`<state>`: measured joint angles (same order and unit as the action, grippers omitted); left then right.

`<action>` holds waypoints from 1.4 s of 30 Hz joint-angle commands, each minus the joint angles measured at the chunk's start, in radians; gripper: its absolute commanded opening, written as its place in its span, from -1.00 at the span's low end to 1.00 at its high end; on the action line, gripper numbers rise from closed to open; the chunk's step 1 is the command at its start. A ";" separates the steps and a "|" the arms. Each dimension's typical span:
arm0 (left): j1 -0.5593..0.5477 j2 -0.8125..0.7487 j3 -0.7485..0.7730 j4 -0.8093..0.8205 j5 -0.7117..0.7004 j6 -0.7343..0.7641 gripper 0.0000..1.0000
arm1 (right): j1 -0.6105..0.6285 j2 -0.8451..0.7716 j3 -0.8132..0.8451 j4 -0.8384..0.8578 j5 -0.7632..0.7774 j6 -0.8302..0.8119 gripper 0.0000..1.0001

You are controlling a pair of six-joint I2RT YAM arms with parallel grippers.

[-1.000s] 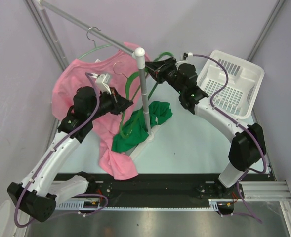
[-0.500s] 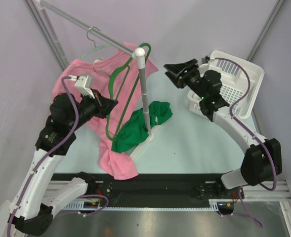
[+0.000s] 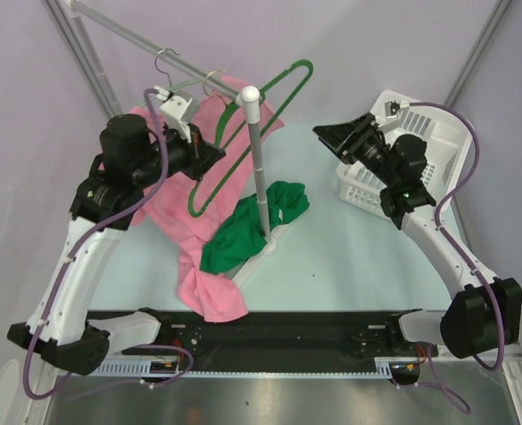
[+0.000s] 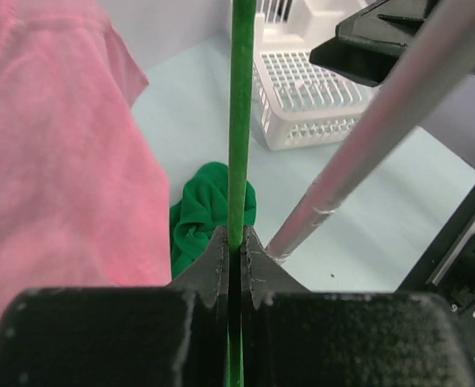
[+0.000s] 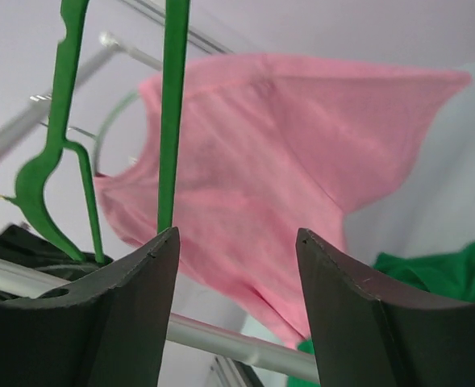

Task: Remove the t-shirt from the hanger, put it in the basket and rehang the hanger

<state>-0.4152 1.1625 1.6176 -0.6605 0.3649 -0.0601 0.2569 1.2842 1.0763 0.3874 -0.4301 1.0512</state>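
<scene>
The green t-shirt [image 3: 252,226] lies crumpled on the table at the foot of the pole; it also shows in the left wrist view [image 4: 205,210] and the right wrist view [image 5: 455,270]. The bare green hanger [image 3: 303,64] is tilted in the air beside the pole top. My left gripper [image 3: 209,152] is shut on the hanger's thin bar [image 4: 241,121], fingertips [image 4: 235,234] pinching it. My right gripper [image 3: 327,135] is open and empty [image 5: 237,242], right of the hanger [image 5: 172,113] and apart from it.
A pink t-shirt [image 3: 181,221] hangs on another hanger from the metal rail [image 3: 128,31] at the left. The upright pole [image 3: 259,159] stands mid-table. A white basket [image 3: 420,150] sits at the back right, just behind my right gripper.
My left gripper has raised the green hanger up and back. My right gripper has pulled away from the hanger to the right, toward the basket. The green t-shirt has stayed on the table.
</scene>
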 commanded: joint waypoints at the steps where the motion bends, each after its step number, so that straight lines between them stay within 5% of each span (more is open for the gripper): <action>1: -0.014 0.026 0.042 0.002 0.049 0.059 -0.99 | -0.001 -0.019 -0.055 -0.048 -0.078 -0.143 0.29; 11: -0.019 -0.007 -0.059 0.019 0.068 0.052 -0.93 | 0.045 0.001 -0.053 -0.162 -0.064 -0.335 0.53; 16: -0.017 -0.023 -0.065 0.004 0.013 0.013 -0.11 | 0.102 0.055 -0.041 -0.191 -0.035 -0.468 0.81; 21: -0.017 -0.092 -0.079 -0.025 -0.081 -0.098 0.37 | 0.171 0.130 -0.062 -0.219 0.022 -0.534 0.99; 22: -0.017 -0.104 -0.082 -0.033 -0.115 -0.128 0.74 | 0.177 0.142 -0.068 -0.219 0.027 -0.536 0.99; 24: -0.017 -0.154 -0.093 -0.056 -0.139 -0.153 0.99 | 0.196 0.188 -0.078 -0.209 0.034 -0.545 0.99; 38: -0.017 -0.590 -0.376 -0.016 -0.314 -0.371 0.99 | 0.337 0.504 -0.020 -0.157 0.051 -0.540 0.99; 42: -0.017 -0.621 -0.415 -0.002 -0.305 -0.403 0.99 | 0.360 0.573 0.011 -0.119 0.034 -0.501 0.79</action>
<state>-0.4297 0.5426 1.2446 -0.6903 0.0788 -0.3977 0.5850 1.8137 1.0176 0.1879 -0.3790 0.5205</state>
